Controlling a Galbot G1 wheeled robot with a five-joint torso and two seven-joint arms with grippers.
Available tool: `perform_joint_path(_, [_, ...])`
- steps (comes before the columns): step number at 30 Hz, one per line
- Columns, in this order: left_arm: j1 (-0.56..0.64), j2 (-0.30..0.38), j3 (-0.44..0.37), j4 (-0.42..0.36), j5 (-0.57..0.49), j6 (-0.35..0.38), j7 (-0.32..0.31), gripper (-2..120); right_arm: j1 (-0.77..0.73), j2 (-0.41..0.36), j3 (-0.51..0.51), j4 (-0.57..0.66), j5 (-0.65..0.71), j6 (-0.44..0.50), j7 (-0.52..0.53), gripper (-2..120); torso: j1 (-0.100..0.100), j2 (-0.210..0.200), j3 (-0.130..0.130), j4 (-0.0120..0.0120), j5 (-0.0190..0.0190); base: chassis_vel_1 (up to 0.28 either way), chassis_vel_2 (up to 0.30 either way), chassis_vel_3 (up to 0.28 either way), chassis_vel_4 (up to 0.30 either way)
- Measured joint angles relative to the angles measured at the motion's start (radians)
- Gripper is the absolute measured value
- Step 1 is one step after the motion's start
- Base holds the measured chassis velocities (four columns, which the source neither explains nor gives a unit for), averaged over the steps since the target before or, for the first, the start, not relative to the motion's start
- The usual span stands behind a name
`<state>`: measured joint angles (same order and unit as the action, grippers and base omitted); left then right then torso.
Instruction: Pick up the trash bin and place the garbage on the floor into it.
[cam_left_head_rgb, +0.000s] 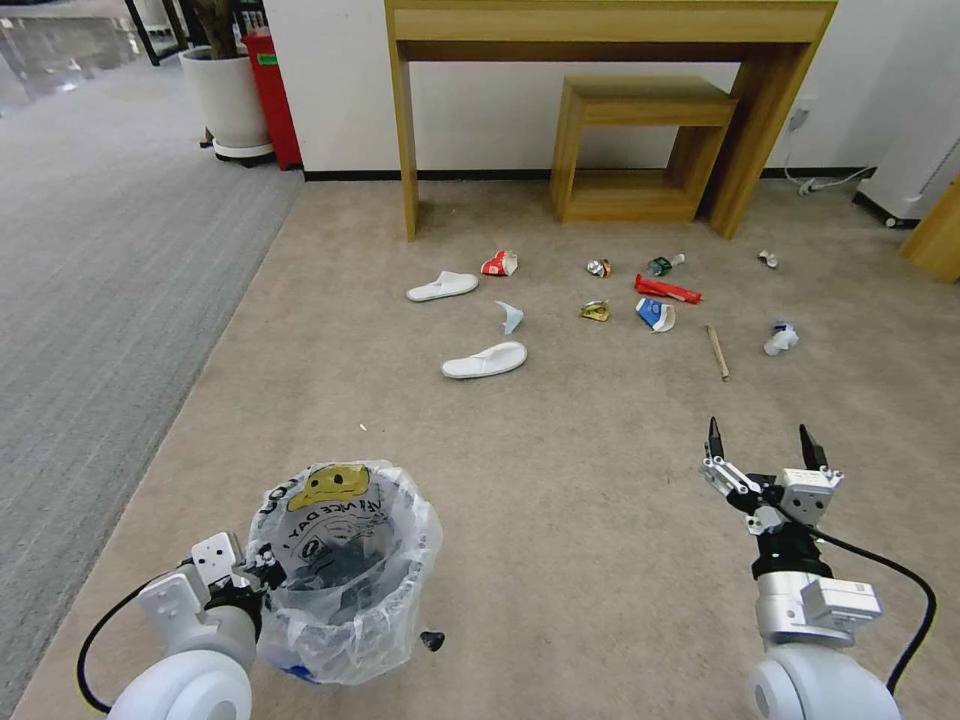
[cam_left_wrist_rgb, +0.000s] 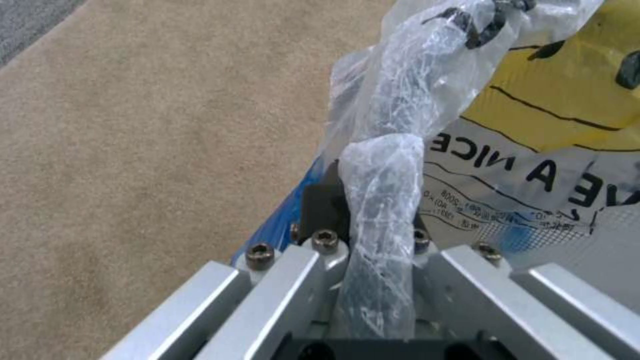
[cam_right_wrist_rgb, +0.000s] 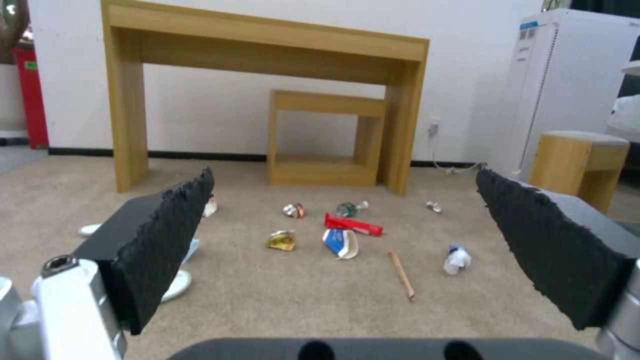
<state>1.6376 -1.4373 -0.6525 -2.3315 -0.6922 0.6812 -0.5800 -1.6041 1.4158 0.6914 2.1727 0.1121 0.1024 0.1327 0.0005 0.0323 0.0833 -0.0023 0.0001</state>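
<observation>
Head view takes in the floor (cam_left_head_rgb: 600, 480), a beige-tan carpet that meets a grey ribbed carpet (cam_left_head_rgb: 110, 300) along the robot's left. Against the far wall stands a tall wooden frame (cam_left_head_rgb: 610, 25) with a smaller wooden frame (cam_left_head_rgb: 640, 140) under it. Close to the robot's left stands the trash bin (cam_left_head_rgb: 345, 560), upright, lined with a crinkled clear bag printed with a yellow face and dark letters. The left tool (cam_left_head_rgb: 262, 572) sits at the bin's near-left rim; the left wrist view shows its jaws clamped on the bagged rim (cam_left_wrist_rgb: 380, 200). The right tool (cam_left_head_rgb: 762, 446) hovers above bare carpet on the robot's right, fingers spread wide apart and holding nothing. The garbage lies scattered between the robot and the frames: two white slippers (cam_left_head_rgb: 485, 360) on the left, a red carton (cam_left_head_rgb: 499, 263), a red wrapper (cam_left_head_rgb: 667, 290), a white-blue packet (cam_left_head_rgb: 656, 314), a wooden stick (cam_left_head_rgb: 717, 350), a crushed can (cam_left_head_rgb: 598, 267) and a small green bottle (cam_left_head_rgb: 661, 264).
</observation>
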Motion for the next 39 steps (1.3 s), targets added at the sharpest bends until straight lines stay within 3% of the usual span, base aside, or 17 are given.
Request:
perform_joint_path(19, [0.003, 0.003, -0.014, -0.002, 0.0, -0.006, 0.001, 1, 0.0, 0.005, 0.005, 0.007, -0.022, -0.039, -0.021, 100, 0.0, 0.0, 0.0, 0.0, -0.0001, -0.003, 0.002, 0.002, -0.003])
perform_joint_path(39, [0.006, 0.0, -0.01, -0.005, 0.01, -0.011, 0.004, 1, -0.001, 0.002, 0.005, 0.012, -0.019, -0.039, -0.024, 100, 0.0, 0.0, 0.0, 0.0, -0.0001, -0.114, 0.121, 0.114, -0.116])
